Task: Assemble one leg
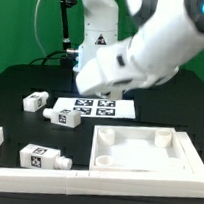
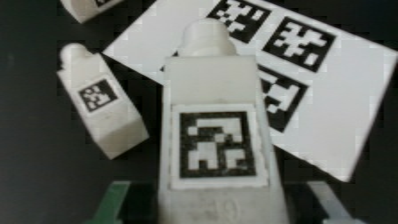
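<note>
Arm (image 1: 145, 44) is low over the middle of the black surface (image 1: 22, 78). It is motion-blurred in the exterior view and hides its own tip there.

Wrist view: the end effector (image 2: 217, 205) is clamped on the leg (image 2: 214, 100). The post runs lengthwise away from the camera, and its black-and-white tag (image 2: 217, 142) faces the lens. One dark finger (image 2: 128, 205) sits flush against the leg's side. The opposite finger is visible on the leg's other side. The leg looms larger than its neighbours, over the edge of the marker board (image 2: 294, 45). Cannot tell whether it touches the board.

A second leg (image 2: 98, 100) lies just beside the held one, on the dark surface at the board's edge, tag up. A third leg (image 2: 89, 8) lies further off and is cut by the frame.

Exterior view: two loose legs lie toward the exterior view's left of the marker board (image 1: 104, 110), one at its corner and one further out. A fourth leg (image 1: 42, 156) lies nearer the camera, well apart from the others. The large white panel (image 1: 146, 154) with raised rim lies toward the exterior view's right, near the board.
</note>
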You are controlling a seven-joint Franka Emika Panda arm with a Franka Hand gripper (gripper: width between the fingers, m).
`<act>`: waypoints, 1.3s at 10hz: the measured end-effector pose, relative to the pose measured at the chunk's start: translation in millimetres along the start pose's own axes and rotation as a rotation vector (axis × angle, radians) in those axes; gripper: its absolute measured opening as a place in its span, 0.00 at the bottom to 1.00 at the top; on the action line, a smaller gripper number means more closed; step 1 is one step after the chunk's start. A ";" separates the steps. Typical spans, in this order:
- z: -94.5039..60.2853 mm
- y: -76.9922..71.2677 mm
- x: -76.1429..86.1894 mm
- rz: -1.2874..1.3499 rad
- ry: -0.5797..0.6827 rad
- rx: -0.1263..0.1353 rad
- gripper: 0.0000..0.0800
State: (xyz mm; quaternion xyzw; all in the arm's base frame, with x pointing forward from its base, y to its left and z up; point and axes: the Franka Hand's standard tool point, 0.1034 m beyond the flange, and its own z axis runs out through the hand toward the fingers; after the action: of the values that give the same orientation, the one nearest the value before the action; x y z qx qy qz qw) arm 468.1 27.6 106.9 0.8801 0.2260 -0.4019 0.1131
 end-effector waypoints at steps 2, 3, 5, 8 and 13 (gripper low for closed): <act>-5.8 5.6 15.6 0.003 0.119 -0.017 0.36; -6.8 6.9 14.5 0.004 0.189 -0.024 0.36; -13.8 9.1 17.3 0.005 0.339 -0.042 0.36; -81.5 20.6 35.6 0.072 0.492 0.077 0.36; -93.9 39.0 41.4 0.114 0.783 0.031 0.36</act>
State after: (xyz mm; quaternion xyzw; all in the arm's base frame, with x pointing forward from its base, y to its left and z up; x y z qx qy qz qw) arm 572.6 42.0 137.4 0.9795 0.1967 -0.0325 0.0270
